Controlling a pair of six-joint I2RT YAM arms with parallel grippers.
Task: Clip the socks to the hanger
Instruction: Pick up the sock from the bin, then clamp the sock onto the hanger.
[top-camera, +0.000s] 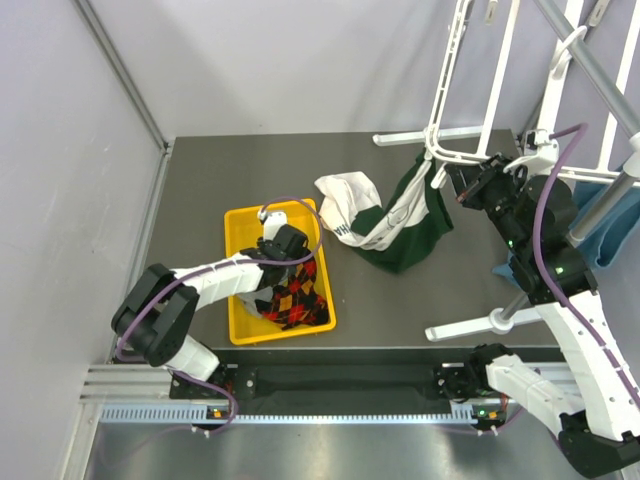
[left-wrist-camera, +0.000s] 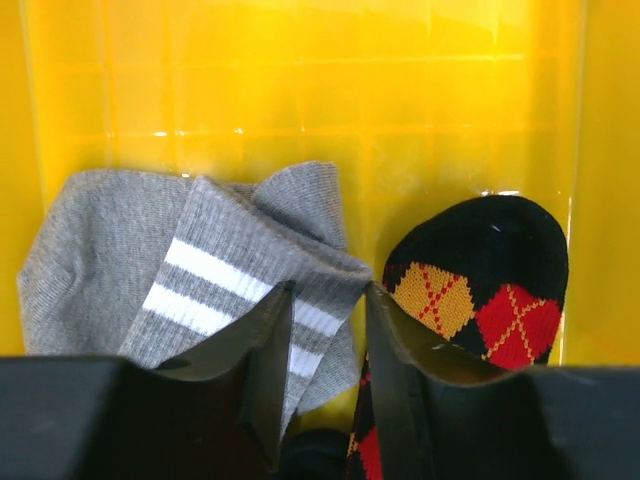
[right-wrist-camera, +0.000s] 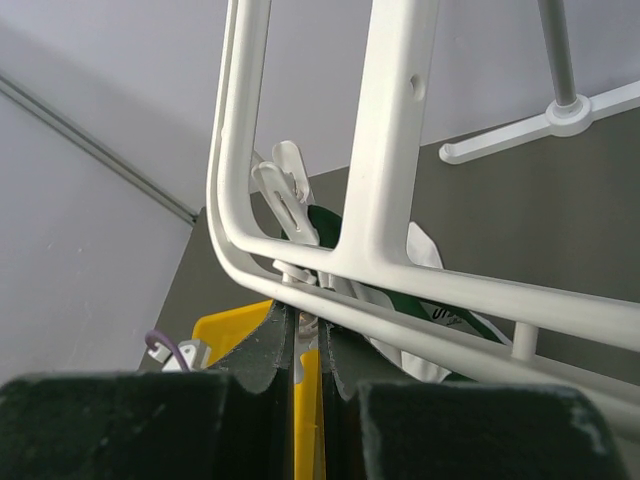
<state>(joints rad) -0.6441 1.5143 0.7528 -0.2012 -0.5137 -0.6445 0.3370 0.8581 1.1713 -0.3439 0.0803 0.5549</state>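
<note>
The socks lie in a yellow bin (top-camera: 240, 215). The red, black and yellow argyle sock (left-wrist-camera: 480, 270) (top-camera: 295, 298) is on the right. A grey sock (left-wrist-camera: 110, 250) with white stripes is on the left. My left gripper (left-wrist-camera: 330, 300) (top-camera: 283, 268) reaches down into the bin. Its jaws stand apart, with a fold of the grey sock between them. The white hanger (right-wrist-camera: 395, 150) (top-camera: 440, 90) hangs at the back right. My right gripper (right-wrist-camera: 307, 325) (top-camera: 462, 185) is just under its lower bar, shut on a small white clip (right-wrist-camera: 312, 322).
A green and white garment (top-camera: 400, 225) hangs from the hanger's corner and spreads over the table. The grey stand pole (top-camera: 590, 75) and its white feet (top-camera: 470, 325) are at the right. More clips (right-wrist-camera: 285, 190) dangle from the frame.
</note>
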